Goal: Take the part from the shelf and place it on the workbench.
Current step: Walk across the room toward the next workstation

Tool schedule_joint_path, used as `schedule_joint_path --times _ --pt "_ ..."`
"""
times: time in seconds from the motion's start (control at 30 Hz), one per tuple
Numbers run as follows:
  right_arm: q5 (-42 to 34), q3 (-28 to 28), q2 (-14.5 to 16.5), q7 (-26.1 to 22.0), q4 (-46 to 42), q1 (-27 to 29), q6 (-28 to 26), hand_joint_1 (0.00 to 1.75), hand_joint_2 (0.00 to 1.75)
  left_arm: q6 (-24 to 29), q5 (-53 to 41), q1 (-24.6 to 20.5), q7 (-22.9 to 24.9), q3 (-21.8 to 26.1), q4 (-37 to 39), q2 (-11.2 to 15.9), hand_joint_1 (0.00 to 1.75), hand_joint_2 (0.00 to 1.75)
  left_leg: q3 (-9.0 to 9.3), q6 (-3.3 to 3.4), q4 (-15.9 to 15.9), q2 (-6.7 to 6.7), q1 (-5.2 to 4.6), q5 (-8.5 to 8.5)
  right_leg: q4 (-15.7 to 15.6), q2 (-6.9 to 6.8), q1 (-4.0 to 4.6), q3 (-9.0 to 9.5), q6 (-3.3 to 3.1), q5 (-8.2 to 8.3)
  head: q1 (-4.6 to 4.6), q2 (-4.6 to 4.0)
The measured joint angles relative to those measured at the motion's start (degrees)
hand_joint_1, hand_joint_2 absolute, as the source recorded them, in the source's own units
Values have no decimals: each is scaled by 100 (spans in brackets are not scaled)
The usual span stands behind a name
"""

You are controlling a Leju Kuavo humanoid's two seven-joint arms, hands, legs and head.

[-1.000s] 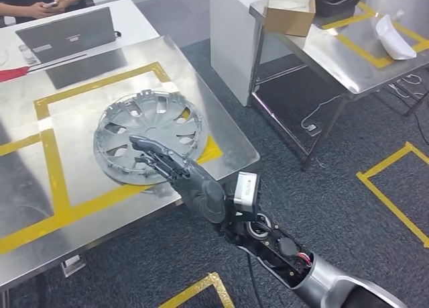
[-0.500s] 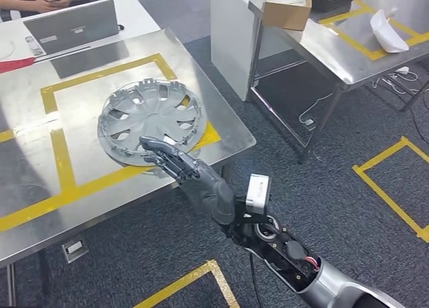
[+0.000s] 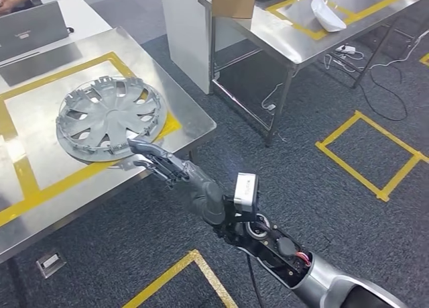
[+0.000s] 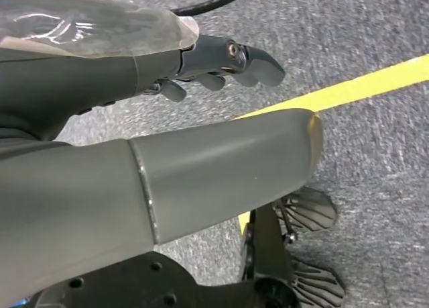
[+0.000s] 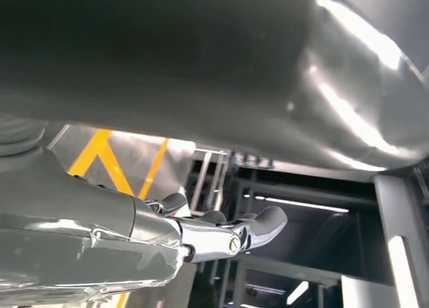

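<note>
Part: I see the hubcap (image 3: 110,119) flat on the desk (image 3: 192,123), inside the yellow tape, just beyond my fingers (image 3: 151,155) | right hand (image 3: 174,174): released, stretched out, holding nothing | left hand (image 4: 151,73): slack, empty | I judge placing done.

A silver-grey wheel cover (image 3: 108,120) — round, with curved spokes, cut-out openings and small clips standing along its rim — is lying flat, inner side up, on the steel bench (image 3: 192,123). It is sitting near the bench's front edge, overlapping the yellow tape lines — partly inside the marked rectangle, partly across its border.
</note>
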Motion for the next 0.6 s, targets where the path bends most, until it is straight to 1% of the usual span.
schedule_joint_path --times 0.03,0.07,0.1,0.13,0.17,0.2,0.23,0.27,0.3,0.33,0.37,0.4,0.43,0.47,0.5,0.53,0.57,0.6 --pt "2 -4 0 2 -1 4 0 0 0 -2 -3 0 3 0 0 -5 0 0 -9 33 1 -18 -15 -18 50 47 1 -49 26 15 26 0" --pt "3 -7 -1 5 -1 14 -2 0 0 -3 -4 1 7 0 0 -10 0 0 -51 67 38 20 -23 -13 86 92 -9 -82 53 30 60 0" --pt "4 -14 -3 7 -1 22 -5 0 0 -4 -7 -2 11 -1 0 -15 0 0 -78 103 50 74 -32 -6 140 74 -18 -127 78 -4 75 0" --pt "8 -21 -6 15 -2 31 -11 0 0 -4 -11 -5 15 -2 0 -18 0 0 -114 151 60 134 -42 21 260 4 -28 -189 107 -119 105 0" --pt "11 -28 -9 21 -3 38 -22 0 0 -4 -15 -7 19 -4 0 -20 0 0 -158 202 57 198 -49 57 498 -96 -35 -288 132 -323 130 0" --pt "16 -33 -11 30 -4 44 -33 0 0 -4 -19 -7 24 -8 1 -17 0 0 -206 245 57 259 -63 94 850 -212 -41 -413 156 -594 156 0" --pt "26 -34 -14 38 -6 52 -45 0 0 -4 -22 -3 29 -13 1 -12 0 0 -263 275 58 320 -77 133 1277 -280 -49 -550 175 -862 181 0" --pt "39 -36 -17 44 -8 65 -55 0 0 -7 -24 2 37 -19 2 -7 0 0 -319 288 60 384 -88 171 1668 -310 -58 -659 189 -1053 189 0" --pt "54 -36 -21 50 -9 77 -61 0 0 -10 -26 7 45 -25 2 -3 0 0 -374 291 62 447 -95 208 1910 -322 -65 -691 195 -1126 197 0" --pt "68 -37 -26 55 -10 87 -64 0 0 -16 -28 9 51 -29 2 -1 0 0 -424 286 64 508 -98 243 1938 -332 -68 -613 193 -1084 207 0" --pt "76 -37 -30 58 -13 92 -67 0 0 -22 -30 8 55 -32 1 -2 0 0 -464 279 65 565 -100 274 1715 -351 -67 -408 182 -948 222 0" --pt "78 -38 -32 60 -20 92 -68 0 0 -27 -33 6 56 -34 1 -5 0 0 -491 268 65 616 -101 302 1306 -403 -61 -107 162 -785 241 0" --pt "78 -38 -33 61 -29 87 -68 0 0 -31 -36 4 56 -37 0 -9 0 0 -506 251 65 663 -104 326 812 -514 -43 227 139 -688 260 0" --pt "79 -39 -33 61 -41 80 -69 0 0 -33 -39 2 56 -40 0 -15 0 0 -510 226 63 709 -106 351 386 -618 -12 499 115 -637 277 0" --pt "80 -41 -33 61 -52 74 -72 0 0 -35 -42 1 56 -45 1 -19 0 0 -506 195 58 757 -107 378 109 -695 19 658 89 -628 290 0" --pt "81 -44 -36 63 -61 71 -74 0 0 -37 -45 0 56 -51 1 -21 0 0 -501 161 47 809 -107 409 -26 -723 48 713 64 -642 302 0" --pt "82 -47 -38 66 -70 74 -79 0 0 -40 -50 -3 56 -59 1 -23 0 0 -492 124 28 863 -105 444 -58 -675 66 692 32 -607 308 0" --pt "83 -50 -41 68 -77 78 -83 0 0 -43 -54 -7 56 -67 1 -21 0 0 -492 85 27 864 -101 448 -82 -622 51 659 -7 -555 305 0"
